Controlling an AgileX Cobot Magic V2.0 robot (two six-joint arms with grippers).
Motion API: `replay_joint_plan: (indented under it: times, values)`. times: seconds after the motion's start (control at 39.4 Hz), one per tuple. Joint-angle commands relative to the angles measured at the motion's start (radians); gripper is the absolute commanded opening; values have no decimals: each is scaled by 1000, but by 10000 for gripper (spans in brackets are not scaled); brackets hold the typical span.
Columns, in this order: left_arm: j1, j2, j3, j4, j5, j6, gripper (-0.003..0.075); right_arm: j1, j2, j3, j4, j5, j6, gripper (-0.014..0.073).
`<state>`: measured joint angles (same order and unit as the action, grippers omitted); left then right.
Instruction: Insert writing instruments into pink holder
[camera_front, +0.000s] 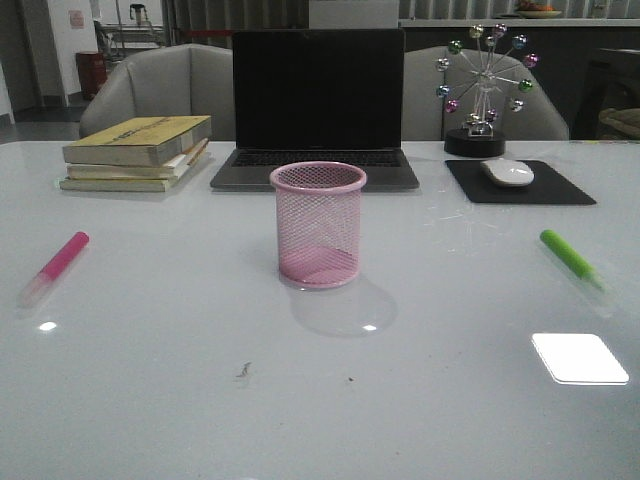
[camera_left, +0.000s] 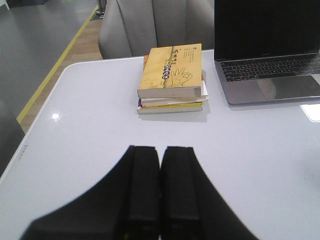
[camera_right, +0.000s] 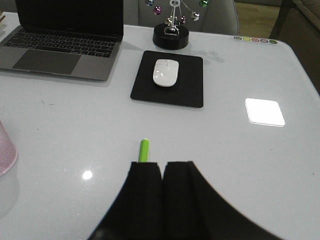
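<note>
Standing upright at the centre of the front view, the pink holder (camera_front: 318, 224) has its mouth open to the ceiling and nothing inside it, so you have both of the 2 markers left to place. You will find the pink highlighter (camera_front: 55, 266) lying flat at the left middle of that frame and the green highlighter (camera_front: 571, 257) lying flat at the right middle, each well apart from the cup and angled with its clear cap toward the near edge of the table (camera_front: 320, 400); that spread looks meant to give each arm 1 marker on its own side. Your left gripper (camera_left: 160, 190) shows at the bottom centre of its wrist view with the 2 fingers pressed together and holding nothing, and the pink marker is not visible there, only the stack of books (camera_left: 171, 77) at upper centre and the laptop (camera_left: 270, 50) at upper right. Your right gripper (camera_right: 162, 200) is likewise closed on nothing, but the green marker's tip peeks out just above its fingers, so that arm seems better lined up for a first pick. Behind, at the upper centre of the right wrist frame, the mouse (camera_right: 165, 72) rests on its black pad (camera_right: 168, 79), clear of the work. You would probably need to part the fingers before descending.
</note>
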<state>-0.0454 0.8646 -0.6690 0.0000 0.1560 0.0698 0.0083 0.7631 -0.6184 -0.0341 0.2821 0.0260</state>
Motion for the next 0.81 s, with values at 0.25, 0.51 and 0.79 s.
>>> replay_joint_plan:
  times: [0.25, 0.51, 0.79]
  values:
    - [3, -37, 31, -59, -116, -5, 94, -2, 92, -119, -14, 64, -9, 59]
    - [3, -99, 31, -59, -121, -5, 174, -2, 92, -119, -14, 70, -9, 280]
    - [3, -103, 31, -59, -121, -5, 530, -2, 92, -119, -13, 70, -9, 468]
